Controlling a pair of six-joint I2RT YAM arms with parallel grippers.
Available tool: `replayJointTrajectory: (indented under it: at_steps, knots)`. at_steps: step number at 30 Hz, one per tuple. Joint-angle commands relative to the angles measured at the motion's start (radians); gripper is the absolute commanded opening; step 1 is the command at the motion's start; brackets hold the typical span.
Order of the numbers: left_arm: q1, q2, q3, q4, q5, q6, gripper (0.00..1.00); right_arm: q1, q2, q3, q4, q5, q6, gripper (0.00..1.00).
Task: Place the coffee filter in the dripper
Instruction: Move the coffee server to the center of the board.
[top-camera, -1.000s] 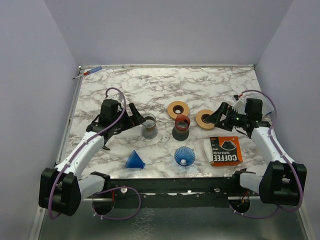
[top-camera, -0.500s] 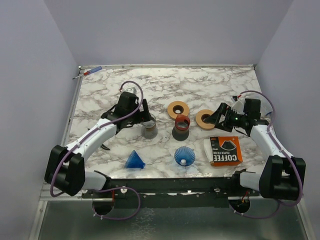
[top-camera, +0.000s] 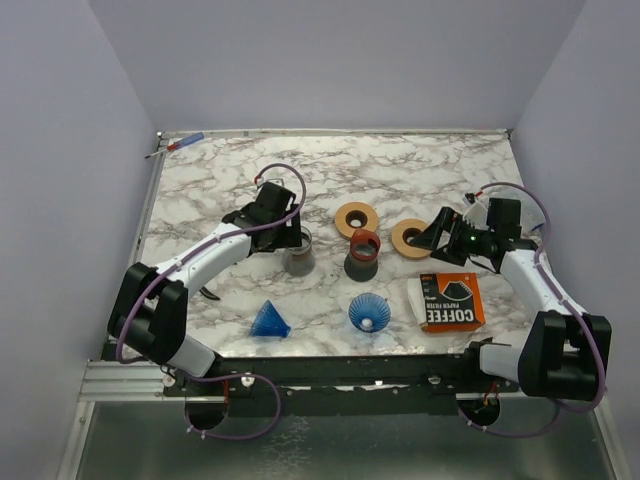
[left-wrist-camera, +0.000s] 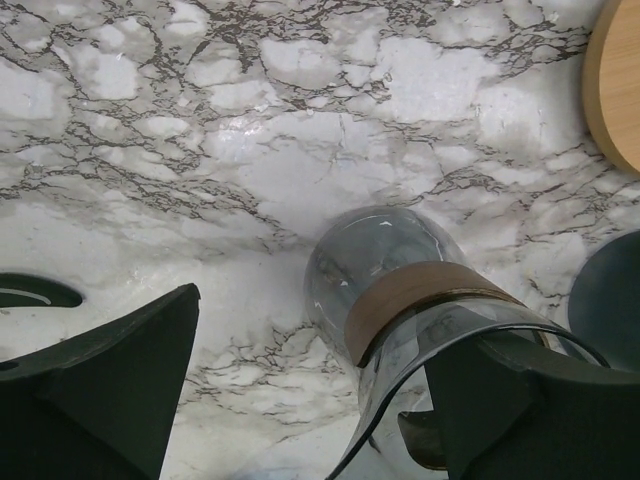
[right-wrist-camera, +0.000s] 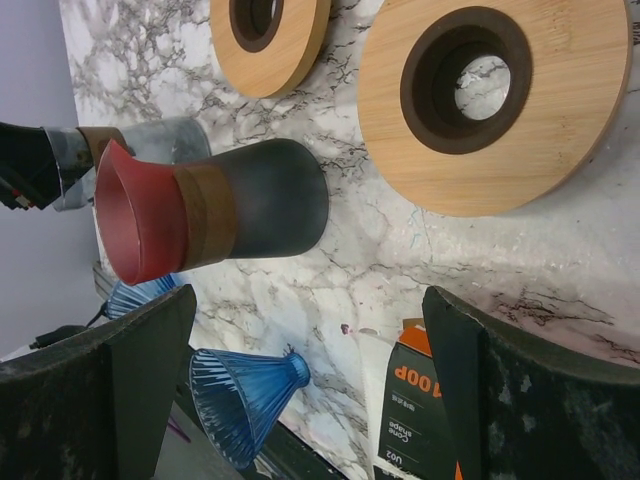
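Marble tabletop (top-camera: 400, 170): orange cardboard filter box (top-camera: 451, 300) right of upright blue plastic dripper (top-camera: 369, 312); red-topped dark carafe (top-camera: 362, 256) behind it.

Left arm (top-camera: 205, 258): white shell links between black joint housings, with a bulky black shoulder block at the near end.
Right arm (top-camera: 530, 282): same build, white links and black joints, with a large black shoulder block.
Left cable (top-camera: 280, 170): thin, purple, looping above the wrist.
Right cable (top-camera: 512, 183): thin, purple, arching over the wrist.
Left gripper (top-camera: 291, 239): matte black; its fingers (left-wrist-camera: 100, 390) are broad, smooth wedges.
Right gripper (top-camera: 432, 240): black; its fingers (right-wrist-camera: 90, 400) look dark and speckled.
Light (top-camera: 471, 238): small green dot on the right wrist.
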Motion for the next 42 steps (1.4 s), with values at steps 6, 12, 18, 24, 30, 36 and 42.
replayJointTrajectory:
  at_steps: [6, 12, 18, 24, 30, 36, 42]
  knots:
    - [-0.007, 0.073, 0.068, -0.054, -0.113, 0.036, 0.73, -0.001, -0.031, 0.02, -0.041, 0.043, -0.014, 1.0]
    - [-0.008, 0.066, 0.079, -0.06, -0.199, 0.02, 0.67, -0.002, -0.028, 0.026, -0.054, 0.046, -0.014, 1.0]
    - [-0.007, 0.039, 0.076, -0.086, -0.277, 0.018, 0.66, -0.002, -0.024, 0.039, -0.057, 0.048, -0.013, 1.0]
    - [-0.008, 0.021, 0.075, -0.112, -0.324, 0.03, 0.75, -0.002, -0.018, 0.041, -0.043, 0.044, -0.008, 1.0]
    - [-0.007, -0.011, 0.075, -0.13, -0.315, 0.054, 0.89, -0.002, -0.009, 0.049, -0.037, 0.027, -0.011, 1.0]
    - [-0.007, -0.107, 0.084, -0.124, -0.179, 0.073, 0.99, -0.002, 0.0, 0.058, -0.036, 0.012, -0.029, 1.0]
    - [-0.008, -0.244, 0.06, -0.122, -0.095, 0.099, 0.99, 0.001, 0.02, 0.078, -0.035, 0.006, -0.024, 1.0]
